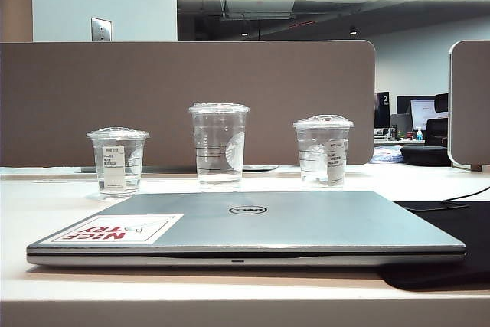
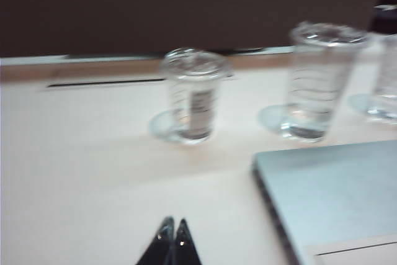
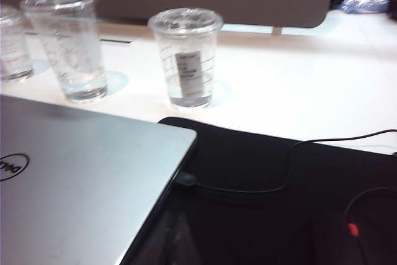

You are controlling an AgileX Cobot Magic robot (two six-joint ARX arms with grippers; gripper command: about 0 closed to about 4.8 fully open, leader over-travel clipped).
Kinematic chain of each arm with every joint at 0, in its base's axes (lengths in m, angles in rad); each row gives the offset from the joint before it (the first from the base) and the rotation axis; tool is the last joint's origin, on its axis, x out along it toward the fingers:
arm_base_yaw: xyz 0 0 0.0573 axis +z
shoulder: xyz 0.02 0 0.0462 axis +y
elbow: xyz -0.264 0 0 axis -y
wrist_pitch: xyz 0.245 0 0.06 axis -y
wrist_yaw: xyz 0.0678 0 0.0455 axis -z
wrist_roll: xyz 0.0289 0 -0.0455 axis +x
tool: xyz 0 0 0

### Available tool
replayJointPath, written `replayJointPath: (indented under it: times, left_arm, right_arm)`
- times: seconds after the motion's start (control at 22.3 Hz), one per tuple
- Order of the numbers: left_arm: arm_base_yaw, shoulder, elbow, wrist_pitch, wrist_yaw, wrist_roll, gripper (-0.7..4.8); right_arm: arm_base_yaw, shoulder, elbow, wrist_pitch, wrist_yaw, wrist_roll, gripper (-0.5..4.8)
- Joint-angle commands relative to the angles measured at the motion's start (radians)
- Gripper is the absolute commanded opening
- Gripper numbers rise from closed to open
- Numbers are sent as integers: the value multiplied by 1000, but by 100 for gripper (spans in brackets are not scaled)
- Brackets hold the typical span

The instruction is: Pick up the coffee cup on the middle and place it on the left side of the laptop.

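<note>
- Both arms sit low at the near edge of the bench, neither showing in the exterior view.
- Left gripper (image 2: 173, 240): its dark fingertips are pressed together, clenched on nothing, hovering over bare bench (image 2: 93, 172) just beside the laptop (image 1: 253, 231).
- Right gripper (image 3: 177, 240) is a dim blur over the black mat (image 3: 260, 172) beside the laptop; its jaws are shut on nothing.
- Coffee cup (image 1: 219, 145) stands upright behind the laptop (tallest of three), between the left labelled cup (image 1: 117, 160) and right labelled cup (image 1: 323, 151), well apart from both grippers.
</note>
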Motion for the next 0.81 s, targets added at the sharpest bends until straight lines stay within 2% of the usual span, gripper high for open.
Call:
replayJointPath:
  times: [0.04, 0.09, 0.18, 0.31, 0.4, 0.49, 0.54, 0.58, 0.72, 0.81]
  left_arm:
    - [1, 31, 3, 172, 156, -64, -5]
    - [1, 70, 9, 234, 210, -77, -5]
    - [1, 168, 46, 250, 264, -75, -5]
    - [1, 393, 116, 331, 411, -19, -5]
    - [1, 596, 170, 459, 505, 0, -6]
    - [1, 890, 264, 606, 621, 23, -5]
    - [1, 957, 290, 631, 642, 26, -5]
    - [1, 1112, 354, 694, 693, 28, -5]
    - [-4, 1373, 495, 763, 814, 27, -5]
    - [-27, 1524, 595, 767, 851, 34, -3]
  right_arm:
    - [29, 5, -4, 18, 1, 2, -5]
    - [44, 6, -4, 18, 1, 2, -5]
    - [66, 6, -4, 18, 1, 2, -5]
    - [98, 6, -4, 18, 1, 2, -5]
    - [115, 6, -4, 18, 1, 2, -5]
    - [124, 6, -4, 18, 1, 2, -5]
    - [124, 6, -4, 19, 2, 2, -5]
    - [123, 6, -4, 18, 1, 2, -5]
    - [123, 6, -4, 18, 1, 2, -5]
    - [123, 6, -4, 18, 1, 2, -5]
